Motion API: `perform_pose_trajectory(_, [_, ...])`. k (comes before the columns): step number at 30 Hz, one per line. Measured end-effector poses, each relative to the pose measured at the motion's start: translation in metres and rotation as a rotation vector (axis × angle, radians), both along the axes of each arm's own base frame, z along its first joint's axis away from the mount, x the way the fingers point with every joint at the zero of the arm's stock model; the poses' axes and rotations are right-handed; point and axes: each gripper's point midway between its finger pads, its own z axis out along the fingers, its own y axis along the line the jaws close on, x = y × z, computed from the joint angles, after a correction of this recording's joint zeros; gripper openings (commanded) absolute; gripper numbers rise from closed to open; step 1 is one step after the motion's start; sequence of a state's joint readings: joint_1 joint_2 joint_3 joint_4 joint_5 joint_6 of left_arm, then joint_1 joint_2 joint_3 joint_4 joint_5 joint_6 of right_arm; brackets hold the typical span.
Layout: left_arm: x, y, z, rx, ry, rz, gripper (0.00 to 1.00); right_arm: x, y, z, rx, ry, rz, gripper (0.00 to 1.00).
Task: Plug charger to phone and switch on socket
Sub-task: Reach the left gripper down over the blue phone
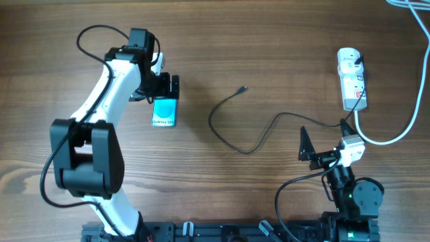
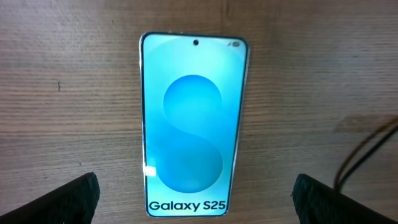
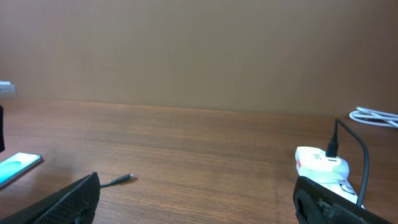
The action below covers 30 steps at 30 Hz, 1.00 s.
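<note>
The phone (image 1: 164, 113) lies flat on the wooden table at the left, its teal screen up. It fills the middle of the left wrist view (image 2: 193, 124). My left gripper (image 1: 165, 89) hovers at the phone's far end, open and empty, with a finger on either side (image 2: 196, 199). The charger (image 1: 232, 141) snakes across the middle, and its connector tip (image 1: 244, 88) lies free on the table (image 3: 127, 179). The white socket (image 1: 351, 79) lies at the far right with a plug in it (image 3: 323, 165). My right gripper (image 1: 327, 136) is open and empty, near the front, below the socket (image 3: 196, 199).
The socket's thick white lead (image 1: 396, 134) loops along the right edge and off the top corner (image 3: 376, 116). The phone shows at the left edge of the right wrist view (image 3: 15, 167). A dark cable (image 2: 360, 155) crosses the right side of the left wrist view.
</note>
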<state>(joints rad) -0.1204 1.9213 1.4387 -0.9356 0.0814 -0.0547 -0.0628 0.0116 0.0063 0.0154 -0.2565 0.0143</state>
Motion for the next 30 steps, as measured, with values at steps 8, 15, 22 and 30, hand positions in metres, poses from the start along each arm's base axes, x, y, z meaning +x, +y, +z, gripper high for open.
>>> perform_pose_trajectory(8, [-0.005, 0.002, -0.042, 0.03, 0.099, 0.007, 0.93, 0.0, 0.0, 0.0, 0.0, 0.0, 0.0, 1.0])
perform_pose_trajectory(15, [0.005, 0.008, -0.046, 0.078, 0.062, -0.006, 0.91, 0.0, 0.0, 0.0, 0.0, 0.0, 0.0, 1.0])
perform_pose_trajectory(22, [0.007, -0.011, -0.046, 0.077, 0.039, -0.057, 0.87, 0.0, 0.0, 0.0, 0.0, 0.0, 0.0, 1.0])
perform_pose_trajectory(30, [0.005, -0.005, -0.06, 0.113, 0.067, -0.056, 0.85, 0.0, 0.0, 0.0, 0.0, 0.0, 0.0, 1.0])
